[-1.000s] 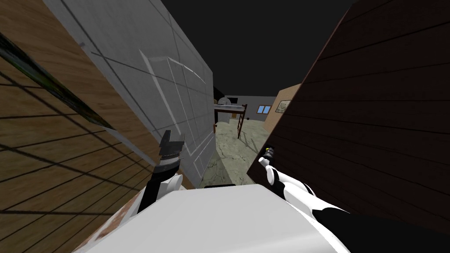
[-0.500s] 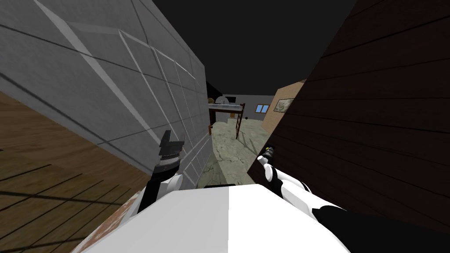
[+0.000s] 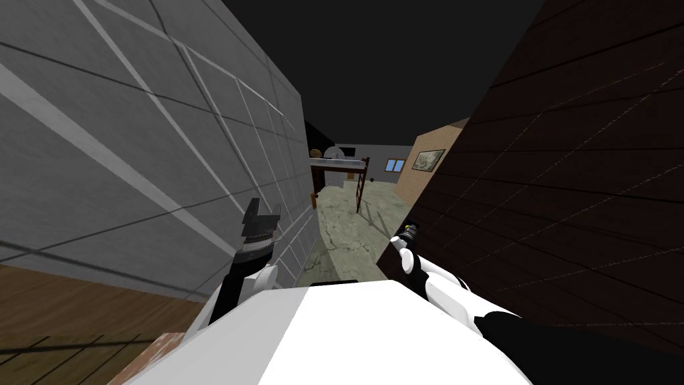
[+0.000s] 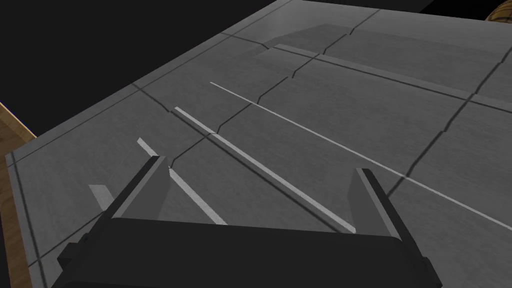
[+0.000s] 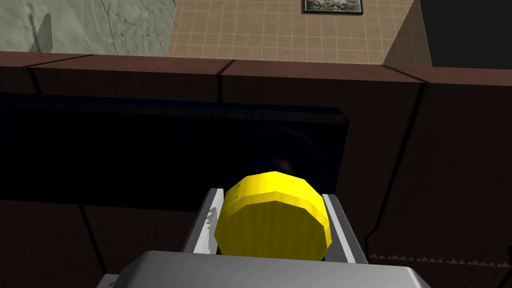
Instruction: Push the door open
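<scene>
The dark brown plank door stands along my right side and reaches far up the head view. My right gripper is at the door's far edge, shut on the round yellow knob; in the right wrist view its fingers press both sides of the knob. Behind the knob lies a darker plate on the door. My left gripper is raised close to a grey panelled wall. It stands open with nothing between its fingers, which point along that grey surface.
Between wall and door a gap opens onto a greenish stone floor. Beyond it stand a raised bed with a ladder, a tan wall with a picture and a small window. A wooden wall lies at my lower left.
My whole view has shifted: the grey wall has swept across the left, pushing the wooden wall down to the corner. Both grippers keep their places, the right still on the knob.
</scene>
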